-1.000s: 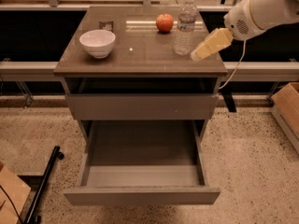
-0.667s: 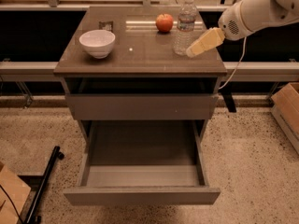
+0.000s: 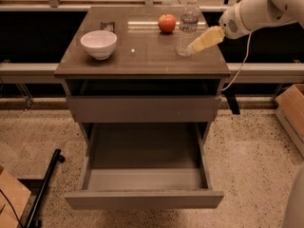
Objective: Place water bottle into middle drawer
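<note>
**Ana:** Where is the water bottle (image 3: 186, 23)?

**Ben:** It stands up straight on the cabinet top (image 3: 142, 56), toward the front on the right side. The apple (image 3: 166, 23) is just beside it. The white bowl (image 3: 99, 43) is well apart, over on the left.

**Ana:** And the gripper (image 3: 194, 46)?

**Ben:** It is on the end of the white arm that comes in from the right. It sits low by the bottle's right side. It may be touching the bottle or just next to it, I cannot tell which. I also cannot tell if it is wide or narrow.

**Ana:** Is the middle drawer (image 3: 142, 178) ready?

**Ben:** Yes. It is pulled far out, down below the top, and I see only its grey floor. The drawer above it is partly open.

**Ana:** How will the bottle feel?

**Ben:** I think it is light, thin plastic. It could squash if it is squeezed hard, and its smooth skin could slip. It is tall, so a bump could tip it over.

**Ana:** So where should it be grabbed?

**Ben:** I would say around the bumpy middle, not up by the little cap, with a gentle, firm squeeze.
</note>
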Controlling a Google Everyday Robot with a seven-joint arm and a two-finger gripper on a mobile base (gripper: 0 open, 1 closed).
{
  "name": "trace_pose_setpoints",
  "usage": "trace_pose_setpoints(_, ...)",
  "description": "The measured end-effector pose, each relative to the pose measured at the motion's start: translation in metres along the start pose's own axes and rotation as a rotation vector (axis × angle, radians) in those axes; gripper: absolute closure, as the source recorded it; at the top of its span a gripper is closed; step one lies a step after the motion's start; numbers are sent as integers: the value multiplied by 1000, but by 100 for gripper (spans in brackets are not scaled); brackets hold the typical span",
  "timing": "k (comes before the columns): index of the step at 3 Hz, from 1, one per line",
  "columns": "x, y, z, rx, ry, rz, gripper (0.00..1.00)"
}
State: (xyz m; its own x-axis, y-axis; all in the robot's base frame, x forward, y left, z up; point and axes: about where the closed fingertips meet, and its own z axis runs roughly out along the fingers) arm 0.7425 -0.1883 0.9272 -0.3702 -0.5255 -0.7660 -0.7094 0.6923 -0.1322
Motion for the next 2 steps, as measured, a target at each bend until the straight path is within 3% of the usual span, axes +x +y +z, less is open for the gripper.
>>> trace_pose_setpoints(1,4,2,6,4,12,18,0)
trace_pose_setpoints(2,-8,9,30,5,-27,17,0)
